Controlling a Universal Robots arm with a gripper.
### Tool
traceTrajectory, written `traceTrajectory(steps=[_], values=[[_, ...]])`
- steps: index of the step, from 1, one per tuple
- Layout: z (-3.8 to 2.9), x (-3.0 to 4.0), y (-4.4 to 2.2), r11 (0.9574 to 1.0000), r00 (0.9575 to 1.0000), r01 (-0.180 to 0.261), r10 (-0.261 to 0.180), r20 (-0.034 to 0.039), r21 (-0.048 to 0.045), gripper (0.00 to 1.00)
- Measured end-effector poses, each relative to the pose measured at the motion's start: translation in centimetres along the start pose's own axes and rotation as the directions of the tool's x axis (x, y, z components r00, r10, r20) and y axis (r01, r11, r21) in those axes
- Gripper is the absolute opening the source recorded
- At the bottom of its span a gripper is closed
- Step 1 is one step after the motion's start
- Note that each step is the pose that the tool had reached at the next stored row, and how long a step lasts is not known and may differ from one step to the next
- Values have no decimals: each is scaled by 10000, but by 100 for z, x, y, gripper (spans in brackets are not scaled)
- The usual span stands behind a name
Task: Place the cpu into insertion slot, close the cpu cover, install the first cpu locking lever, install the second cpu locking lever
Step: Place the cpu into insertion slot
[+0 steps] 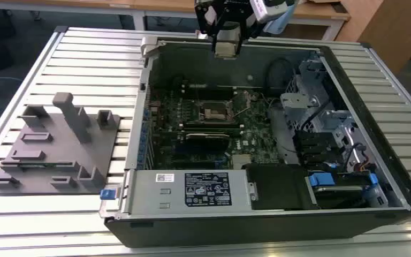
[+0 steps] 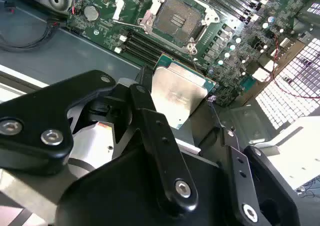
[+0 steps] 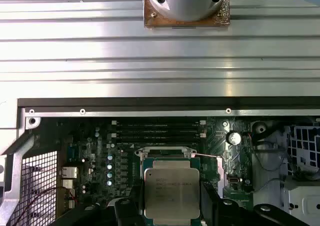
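Robot gripper (image 1: 226, 51) clamped on cpu (image 3: 171, 193) over open computer case (image 1: 263, 230)

The cpu is gripped between the black jaws by two opposite edges, its silver-grey top shown in both wrist views. It is held high over the case, well apart from the insertion slot (image 2: 176, 17) on the green motherboard (image 1: 256, 144). The slot's dark centre appears to be left uncovered.
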State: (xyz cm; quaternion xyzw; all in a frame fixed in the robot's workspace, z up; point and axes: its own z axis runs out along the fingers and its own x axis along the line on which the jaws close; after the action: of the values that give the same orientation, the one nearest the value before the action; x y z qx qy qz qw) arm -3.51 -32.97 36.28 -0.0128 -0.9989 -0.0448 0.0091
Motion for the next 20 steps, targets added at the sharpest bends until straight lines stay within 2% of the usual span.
traceTrajectory(steps=[11, 20], values=[[2, 0, 5, 10000, 10000, 0, 0, 0, -1, 54], [65, -1, -8, 10000, 10000, 0, 0, -1, 2, 54]])
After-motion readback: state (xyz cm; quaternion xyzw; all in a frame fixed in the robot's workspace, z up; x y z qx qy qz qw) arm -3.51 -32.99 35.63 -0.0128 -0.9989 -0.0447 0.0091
